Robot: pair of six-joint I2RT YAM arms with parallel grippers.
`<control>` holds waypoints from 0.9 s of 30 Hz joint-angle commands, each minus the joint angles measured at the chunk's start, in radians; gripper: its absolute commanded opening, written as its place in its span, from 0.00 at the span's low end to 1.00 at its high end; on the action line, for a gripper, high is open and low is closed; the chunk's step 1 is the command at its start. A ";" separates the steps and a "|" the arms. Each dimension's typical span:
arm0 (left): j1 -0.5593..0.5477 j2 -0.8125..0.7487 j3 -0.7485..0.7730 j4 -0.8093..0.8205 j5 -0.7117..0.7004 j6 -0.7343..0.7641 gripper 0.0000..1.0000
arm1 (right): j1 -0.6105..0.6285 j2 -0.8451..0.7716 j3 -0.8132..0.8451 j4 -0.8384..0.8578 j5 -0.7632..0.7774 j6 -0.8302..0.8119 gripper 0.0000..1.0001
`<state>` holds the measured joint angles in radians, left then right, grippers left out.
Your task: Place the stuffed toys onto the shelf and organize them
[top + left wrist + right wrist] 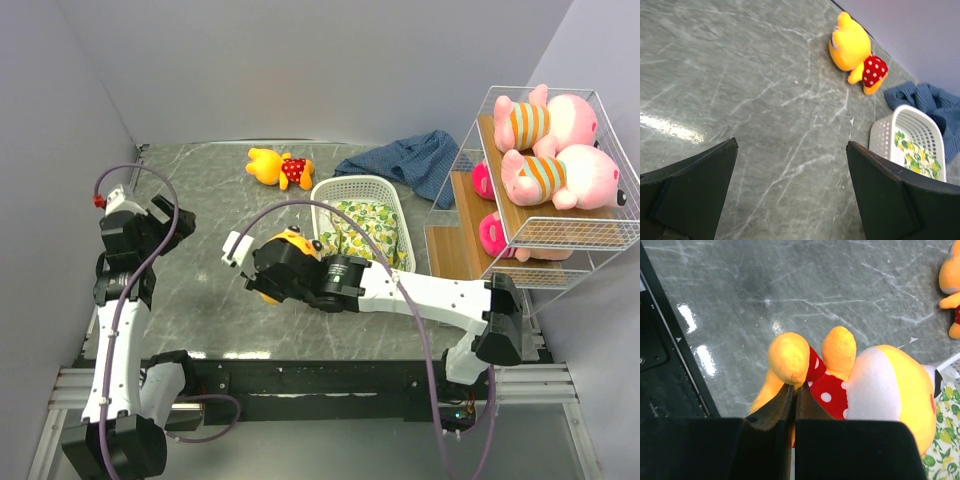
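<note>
My right gripper (795,390) (275,262) is shut on a limb of a yellow-orange bear in a red dotted shirt (865,385) and holds it above the table, left of the basket. A second yellow-orange bear (279,167) lies at the back of the table; it also shows in the left wrist view (856,50). Two pink pigs in orange-striped shirts (550,122) lie on the top tier of the white wire shelf (590,232). Pink-clad dolls (492,236) sit on its lower wooden tiers. My left gripper (790,192) is open and empty over bare table.
A white slotted basket (368,186) with yellow lemon-print cloth (365,225) stands mid-table. Blue fabric (410,160) lies behind it, next to the shelf. Grey walls close in at left, back and right.
</note>
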<state>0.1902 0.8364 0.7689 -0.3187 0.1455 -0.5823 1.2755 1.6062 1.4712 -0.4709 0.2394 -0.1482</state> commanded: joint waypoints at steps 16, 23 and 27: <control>-0.121 -0.053 -0.105 0.181 0.522 0.051 0.97 | -0.211 -0.262 0.055 -0.342 0.124 0.196 0.00; -0.149 -0.034 -0.099 0.175 0.506 0.062 0.97 | -0.300 -0.287 0.049 -0.403 0.265 0.248 0.00; -0.155 -0.026 -0.091 0.164 0.502 0.067 0.96 | -0.330 -0.288 0.017 -0.446 0.345 0.298 0.00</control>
<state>0.0425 0.8093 0.6544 -0.1844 0.6239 -0.5377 0.9672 1.3502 1.4921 -0.8696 0.4633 0.0887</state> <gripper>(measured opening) 0.967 0.023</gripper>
